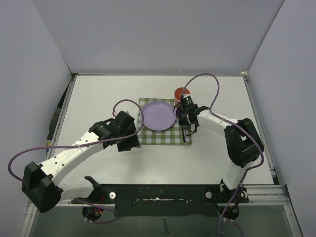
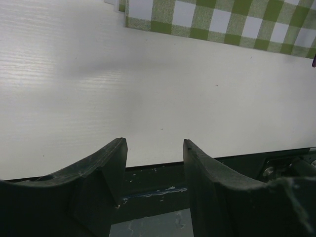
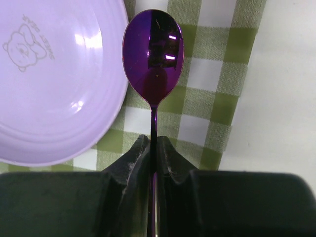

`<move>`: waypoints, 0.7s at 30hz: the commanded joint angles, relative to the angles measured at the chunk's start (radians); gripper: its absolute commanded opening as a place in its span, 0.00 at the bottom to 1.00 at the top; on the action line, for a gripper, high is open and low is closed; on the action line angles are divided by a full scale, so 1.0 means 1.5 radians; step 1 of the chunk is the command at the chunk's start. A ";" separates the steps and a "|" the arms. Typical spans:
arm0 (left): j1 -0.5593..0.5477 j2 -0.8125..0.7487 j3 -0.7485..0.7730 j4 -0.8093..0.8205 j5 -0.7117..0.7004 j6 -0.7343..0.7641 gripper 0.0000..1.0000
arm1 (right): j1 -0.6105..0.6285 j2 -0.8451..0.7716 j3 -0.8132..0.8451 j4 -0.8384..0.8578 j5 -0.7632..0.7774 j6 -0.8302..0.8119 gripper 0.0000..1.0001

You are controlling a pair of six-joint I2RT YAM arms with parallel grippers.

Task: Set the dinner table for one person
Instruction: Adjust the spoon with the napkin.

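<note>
Table (image 1: 98, 98): large white top that carries everything; the plate sits a little beyond its middle, and both arm bases stand at its near edge.
Cloth (image 1: 165, 137): green-and-white checked, flat on the table, directly under the plate and showing past it on the near, left and right sides.
Plate (image 1: 158, 115): round, lilac, shallow, with a small bear mark inside its rim; it rests on the cloth.
Spoon (image 3: 153, 57): glossy purple, its bowl just right of the plate's rim and over the cloth; I cannot tell whether it touches the cloth.
Right gripper (image 3: 154, 148): just right of the plate, jaws pinched narrow on the spoon's thin handle.
Cup (image 1: 180, 93): red, on the far right side of the plate, just beyond the right gripper.
Left gripper (image 2: 154, 145): left and near of the plate, by the cloth's near left corner, over bare table; jaws stand partly apart with nothing between them.
</note>
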 commanded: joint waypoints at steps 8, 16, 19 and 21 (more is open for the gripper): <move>-0.007 -0.027 0.028 -0.027 -0.018 -0.014 0.48 | -0.013 0.024 0.027 0.051 0.003 0.047 0.00; -0.008 -0.013 0.048 -0.027 -0.014 -0.003 0.48 | -0.049 0.023 0.016 0.064 -0.003 0.048 0.00; -0.007 -0.005 0.052 -0.024 -0.012 0.000 0.48 | -0.053 0.030 0.019 0.063 -0.005 0.048 0.00; -0.007 -0.002 0.051 -0.019 -0.010 0.000 0.48 | -0.053 0.031 0.019 0.064 -0.008 0.048 0.00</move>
